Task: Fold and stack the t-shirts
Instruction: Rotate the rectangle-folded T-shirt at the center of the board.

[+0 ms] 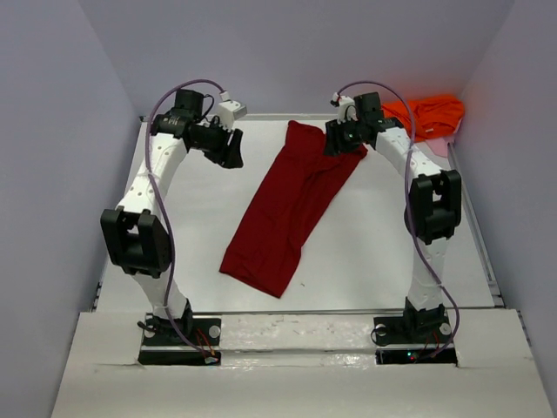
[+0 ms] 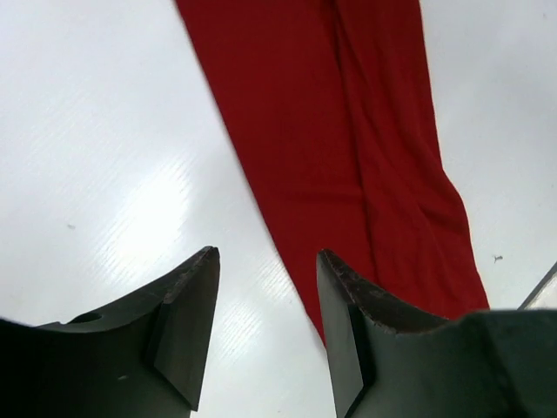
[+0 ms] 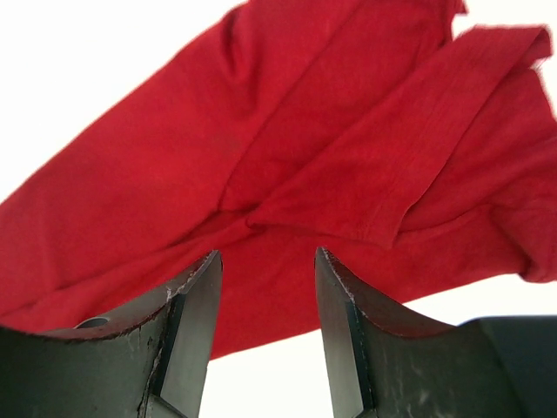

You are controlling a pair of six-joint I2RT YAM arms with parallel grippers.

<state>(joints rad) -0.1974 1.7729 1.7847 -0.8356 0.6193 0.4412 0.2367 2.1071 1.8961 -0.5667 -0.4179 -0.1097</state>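
A: Closest in: fingers (image 3: 174, 348) of the right gripper (image 3: 266, 254), parted wide, empty, hanging just over rumpled red cloth.

B: Red shirt (image 1: 287, 209), then?

A: Yes. Laid out as a long narrow band, slanting from near the middle of the near edge up toward the far edge. Looks folded lengthwise already, going by the layered creases. Sleeve (image 3: 383, 174) poking out toward the right edge at the far end, right under that gripper.

B: And the orange shirt (image 1: 431, 115)?

A: Bunched up in the far right corner, well apart from the red, clear of both grippers.

B: Left gripper (image 2: 266, 254)?

A: Agape too, holding nothing. Hovering over bare table (image 1: 200, 226) toward the far left corner, just beside the band's long edge, not touching.

B: So which step?

A: Probably midway through folding the red: lengthwise done, crosswise not yet. Nothing stacked. Orange not started.

B: Next move?

A: Likely tucking that sleeve in, then pinching the two far corners, one per gripper, and carrying them over to the near end. Calls for shifting the left gripper across onto the cloth first. Calls also for a low approach, catching every layer at once, and lifting both sides evenly to keep the band from skewing or sliding open.
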